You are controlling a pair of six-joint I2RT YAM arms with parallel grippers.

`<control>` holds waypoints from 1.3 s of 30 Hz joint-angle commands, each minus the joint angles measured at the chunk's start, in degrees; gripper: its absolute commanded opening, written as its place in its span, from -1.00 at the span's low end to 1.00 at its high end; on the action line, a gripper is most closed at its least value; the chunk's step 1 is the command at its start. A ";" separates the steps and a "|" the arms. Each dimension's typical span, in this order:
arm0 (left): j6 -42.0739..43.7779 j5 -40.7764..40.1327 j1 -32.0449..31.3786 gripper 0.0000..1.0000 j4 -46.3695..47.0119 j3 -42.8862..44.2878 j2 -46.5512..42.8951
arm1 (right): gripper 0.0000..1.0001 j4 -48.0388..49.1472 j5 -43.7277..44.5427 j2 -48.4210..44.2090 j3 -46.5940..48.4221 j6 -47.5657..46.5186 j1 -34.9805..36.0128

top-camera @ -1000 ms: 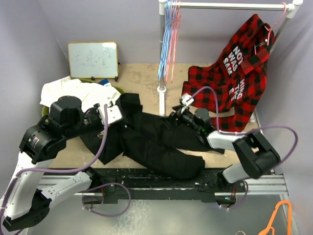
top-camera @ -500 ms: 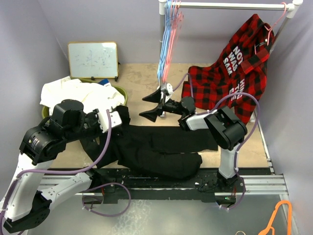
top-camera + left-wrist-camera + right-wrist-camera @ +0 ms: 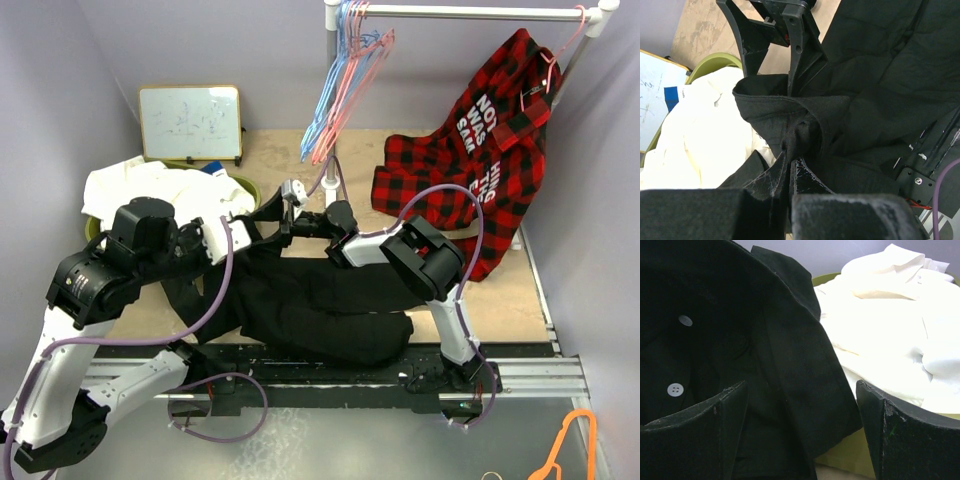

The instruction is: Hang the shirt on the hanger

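Observation:
The black shirt (image 3: 320, 290) lies crumpled across the front of the table. My left gripper (image 3: 243, 233) is shut on a bunched fold of it (image 3: 800, 135) near the collar end; the gripper shows in the left wrist view (image 3: 790, 162). My right gripper (image 3: 278, 212) reaches left to the same end, jaws open, also seen in the left wrist view (image 3: 775, 40). In the right wrist view the gripper (image 3: 800, 432) straddles the shirt's front edge (image 3: 790, 365), by white buttons (image 3: 675, 389). The pink hanger (image 3: 362, 75) hangs on the rack among the light-blue ones, tilted left.
A white garment (image 3: 130, 185) lies in a green basket (image 3: 247, 187) at the left, a whiteboard (image 3: 190, 122) behind it. The rack post (image 3: 331, 150) stands mid-table. A red plaid shirt (image 3: 470, 170) hangs at the right. An orange hanger (image 3: 572, 445) lies at the bottom right.
My right arm has swung left from the shirt's right part to the collar end beside my left gripper, jaws open. The hangers on the rack have swung out to the left.

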 commanded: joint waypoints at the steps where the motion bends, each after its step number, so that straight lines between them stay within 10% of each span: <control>1: 0.67 0.87 0.84 -1.00 1.56 2.52 -0.23 | 0.62 -2.19 3.11 -1.40 -0.40 -3.59 0.71; 6: -0.02 1.40 2.02 -1.00 1.96 3.32 -0.57 | -0.99 -6.08 4.41 -3.25 -1.45 -5.97 0.78; 15: -2.70 3.13 4.43 -1.00 4.64 2.27 -2.23 | -1.00 -5.28 22.62 -27.13 -21.10 -6.99 2.40; 21: -5.17 -4.94 4.76 -1.00 13.15 4.26 0.19 | -1.00 -23.52 33.67 -47.99 -25.02 -10.80 3.23; 28: -6.73 -9.19 4.76 -1.00 21.31 15.43 6.34 | -1.00 -48.12 46.10 -61.18 -9.74 -23.44 3.41; 39: -2.61 -13.21 4.76 -1.00 27.35 42.49 17.59 | -1.00 -77.24 47.14 -55.43 24.47 -27.93 4.72</control>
